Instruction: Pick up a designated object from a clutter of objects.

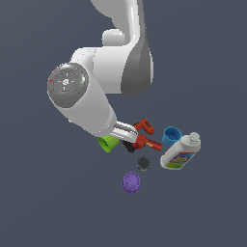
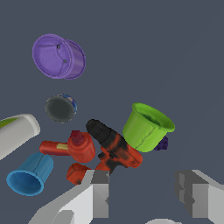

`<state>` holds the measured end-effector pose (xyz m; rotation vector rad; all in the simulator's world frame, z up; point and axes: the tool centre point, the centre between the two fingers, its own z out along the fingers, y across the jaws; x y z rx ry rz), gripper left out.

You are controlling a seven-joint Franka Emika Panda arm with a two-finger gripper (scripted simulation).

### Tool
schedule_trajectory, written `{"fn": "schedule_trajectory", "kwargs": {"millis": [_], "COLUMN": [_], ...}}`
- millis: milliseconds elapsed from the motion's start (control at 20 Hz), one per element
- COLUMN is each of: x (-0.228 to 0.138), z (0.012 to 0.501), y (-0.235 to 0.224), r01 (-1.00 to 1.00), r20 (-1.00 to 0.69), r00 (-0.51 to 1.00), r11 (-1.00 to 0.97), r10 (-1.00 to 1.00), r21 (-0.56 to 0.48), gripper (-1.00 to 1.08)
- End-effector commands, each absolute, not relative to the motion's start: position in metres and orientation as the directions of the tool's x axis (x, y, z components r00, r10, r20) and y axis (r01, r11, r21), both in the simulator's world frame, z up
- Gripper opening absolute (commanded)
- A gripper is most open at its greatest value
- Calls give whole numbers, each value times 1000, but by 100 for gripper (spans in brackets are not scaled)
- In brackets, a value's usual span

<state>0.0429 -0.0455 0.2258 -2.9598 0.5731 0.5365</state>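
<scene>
The lime-green cup (image 2: 146, 126) is being crowded on one side by the red-black power drill (image 2: 111, 148), which is lying just beside it, possibly touching. A small dark purple item (image 2: 162, 143) is being pressed against its far side. Bare floor is being left around its remaining sides. The purple cup (image 2: 58, 57), dark round piece (image 2: 60, 108), blue cup (image 2: 29, 176) and white bottle (image 2: 15, 133) are being kept well apart from it.

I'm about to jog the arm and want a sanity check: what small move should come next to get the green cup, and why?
Probably shift the open gripper toward the green cup until its rim sits between the fingers, then descend. In the wrist view the cup lies on its side, still beyond the fingertips, and the power drill touches it on one side, so a straight drop may catch the drill.
</scene>
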Motion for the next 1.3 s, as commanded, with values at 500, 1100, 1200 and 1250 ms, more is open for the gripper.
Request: {"fn": "schedule_trajectory", "kwargs": {"millis": [500, 1100, 1200, 1250], "x": [55, 48, 47, 46], "z": [140, 74, 68, 66], "y": [-67, -78, -79, -79], "r01": [-550, -636, -642, -644], "r20": [-570, -700, -710, -714], "r00": [672, 495, 478, 471], "r11": [-834, -763, -757, -755], "r10": [-472, -516, -518, -518], "r21": [43, 113, 120, 123], "gripper": [28, 28, 28, 28]}}
